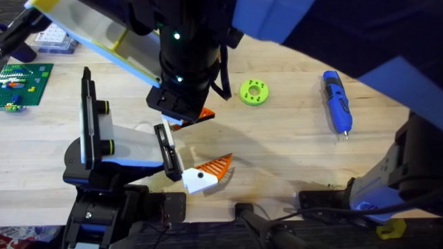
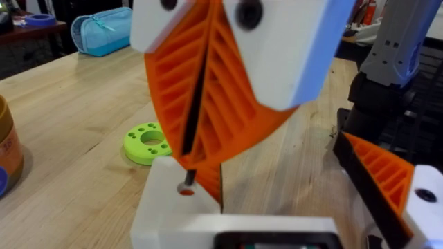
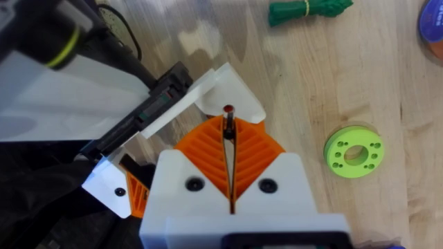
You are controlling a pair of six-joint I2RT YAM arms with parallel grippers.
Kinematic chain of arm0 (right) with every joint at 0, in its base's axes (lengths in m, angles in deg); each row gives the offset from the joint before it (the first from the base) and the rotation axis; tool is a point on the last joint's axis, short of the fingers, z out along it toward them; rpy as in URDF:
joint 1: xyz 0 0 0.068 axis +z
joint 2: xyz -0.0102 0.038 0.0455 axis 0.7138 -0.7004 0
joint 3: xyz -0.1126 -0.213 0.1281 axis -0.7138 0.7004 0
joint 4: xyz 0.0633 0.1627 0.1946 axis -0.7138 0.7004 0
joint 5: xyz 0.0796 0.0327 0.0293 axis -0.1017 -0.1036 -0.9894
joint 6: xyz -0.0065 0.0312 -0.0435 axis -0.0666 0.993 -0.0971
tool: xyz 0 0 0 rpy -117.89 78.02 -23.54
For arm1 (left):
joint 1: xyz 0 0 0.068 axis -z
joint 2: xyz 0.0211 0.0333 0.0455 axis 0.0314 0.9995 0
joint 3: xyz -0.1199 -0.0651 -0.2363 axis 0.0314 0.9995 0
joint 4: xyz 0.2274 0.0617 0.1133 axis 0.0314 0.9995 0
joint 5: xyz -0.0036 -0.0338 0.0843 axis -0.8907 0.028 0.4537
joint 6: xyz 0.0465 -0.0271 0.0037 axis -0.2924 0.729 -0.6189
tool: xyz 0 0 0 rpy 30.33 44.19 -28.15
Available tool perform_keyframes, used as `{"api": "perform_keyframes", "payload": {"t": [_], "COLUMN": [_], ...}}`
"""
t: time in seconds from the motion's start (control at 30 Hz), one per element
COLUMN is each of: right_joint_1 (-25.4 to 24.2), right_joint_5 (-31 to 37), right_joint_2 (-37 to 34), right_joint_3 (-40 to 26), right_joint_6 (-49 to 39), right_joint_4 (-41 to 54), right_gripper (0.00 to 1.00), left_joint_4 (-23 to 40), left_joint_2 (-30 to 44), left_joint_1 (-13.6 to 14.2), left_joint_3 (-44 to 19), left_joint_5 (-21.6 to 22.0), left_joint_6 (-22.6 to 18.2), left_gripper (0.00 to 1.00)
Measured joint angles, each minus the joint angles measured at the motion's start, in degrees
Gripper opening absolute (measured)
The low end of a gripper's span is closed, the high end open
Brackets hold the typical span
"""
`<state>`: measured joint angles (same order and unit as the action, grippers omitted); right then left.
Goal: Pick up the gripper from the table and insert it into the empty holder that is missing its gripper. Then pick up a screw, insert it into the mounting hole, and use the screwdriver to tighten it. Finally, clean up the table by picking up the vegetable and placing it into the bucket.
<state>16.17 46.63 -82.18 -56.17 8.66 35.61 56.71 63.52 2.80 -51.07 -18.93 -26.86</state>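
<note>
The holder (image 1: 90, 145) is part of my left gripper, and its narrow black arm (image 1: 167, 149) carries the white gripper piece (image 2: 173, 207) (image 3: 235, 90). My right gripper (image 2: 201, 149) (image 3: 227, 131) hangs over that piece, its orange pads shut on a dark screw (image 2: 190, 177) (image 3: 227, 123). The screw's tip sits at the mouth of the red mounting hole. My left gripper (image 2: 277, 166) is open, with a second orange-padded finger (image 2: 381, 176) far to the side. The blue screwdriver (image 1: 337, 100) lies at the right. The green vegetable (image 3: 304, 10) and the bucket (image 2: 7, 155) lie farther off.
A lime-green ring (image 1: 254, 91) lies between the holder and the screwdriver. A green brick plate (image 1: 24, 79) and a clear parts box (image 1: 55, 38) sit at the far left. The right arm's base (image 1: 374, 194) stands at the front right.
</note>
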Motion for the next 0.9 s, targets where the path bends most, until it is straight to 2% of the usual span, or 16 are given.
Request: {"api": "perform_keyframes", "payload": {"t": [0.9], "right_joint_1": [0.0], "right_joint_5": [0.0], "right_joint_2": [0.0], "right_joint_3": [0.0], "right_joint_6": [0.0], "right_joint_4": [-0.9], "right_gripper": [0.009], "left_joint_4": [0.0], "left_joint_2": [0.0], "left_joint_1": [0.0], "left_joint_3": [0.0], "left_joint_5": [0.0], "left_joint_6": [0.0], "left_gripper": [0.986]}}
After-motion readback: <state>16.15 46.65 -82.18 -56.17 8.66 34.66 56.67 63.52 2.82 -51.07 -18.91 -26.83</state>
